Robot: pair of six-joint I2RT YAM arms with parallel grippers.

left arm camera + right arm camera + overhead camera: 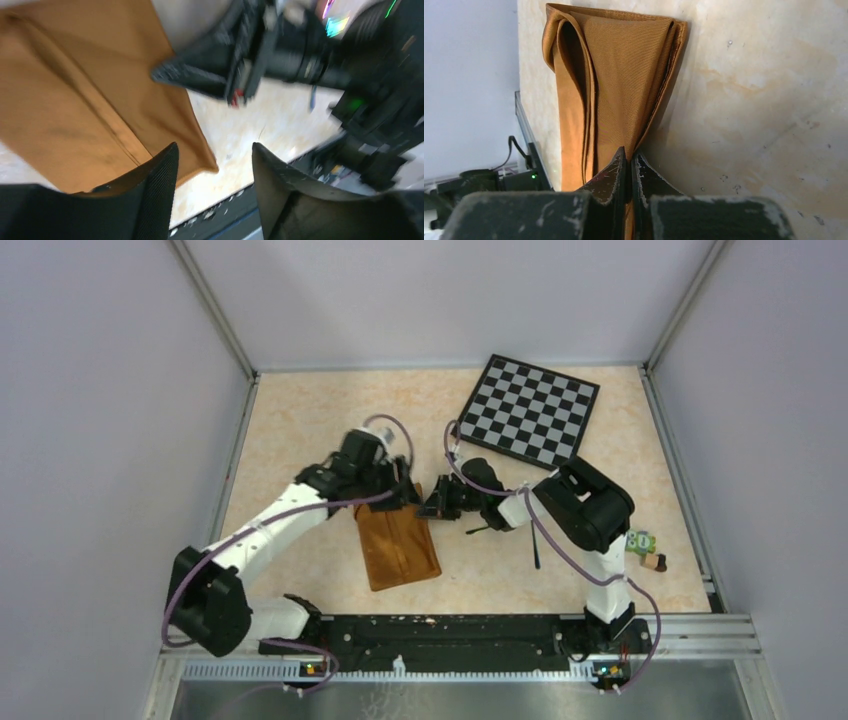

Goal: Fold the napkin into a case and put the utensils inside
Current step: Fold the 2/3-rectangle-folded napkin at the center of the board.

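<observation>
The rust-brown napkin (pixel 398 545) lies folded into an oblong in front of the arms, with several layers showing at its far end (pixel 619 75). My right gripper (pixel 629 156) is shut on the napkin's far end, a fold of cloth pinched between its jaws; from above it sits at the napkin's upper right corner (pixel 432 502). My left gripper (pixel 214 157) is open with nothing between its fingers (pixel 161 175), hovering over the napkin (pixel 75 100) by a corner. A slim dark utensil (pixel 536 548) lies beside the right arm; which one it is cannot be told.
A black-and-grey checkered board (pixel 530 408) lies at the back right. A small coloured object (pixel 645 548) sits near the right wall. Metal frame rails border the table, and the arms' base rail (pixel 450 630) runs along the near edge.
</observation>
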